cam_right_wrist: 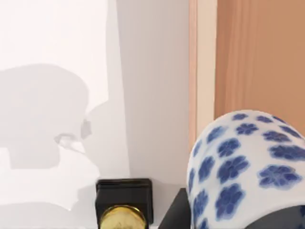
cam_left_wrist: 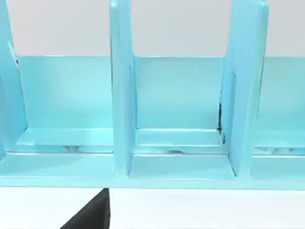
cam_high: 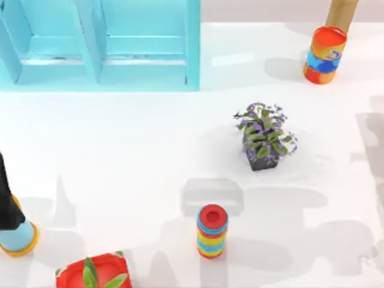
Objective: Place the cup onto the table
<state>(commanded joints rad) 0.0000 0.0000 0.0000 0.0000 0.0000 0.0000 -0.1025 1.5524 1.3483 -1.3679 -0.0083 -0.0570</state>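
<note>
Right wrist view: cup (cam_right_wrist: 248, 162) sits close by the camera, probably held, but can't tell the finger state; table (cam_right_wrist: 47, 47) beyond.

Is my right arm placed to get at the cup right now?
Probably yes: the cup sits right up against the right wrist camera, with nothing between them. Whether it is gripped, I cannot tell.

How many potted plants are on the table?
2: a purple-flowered plant right of the table's centre, and a red-potted plant at the near edge on the left, cut off by the frame.
</note>
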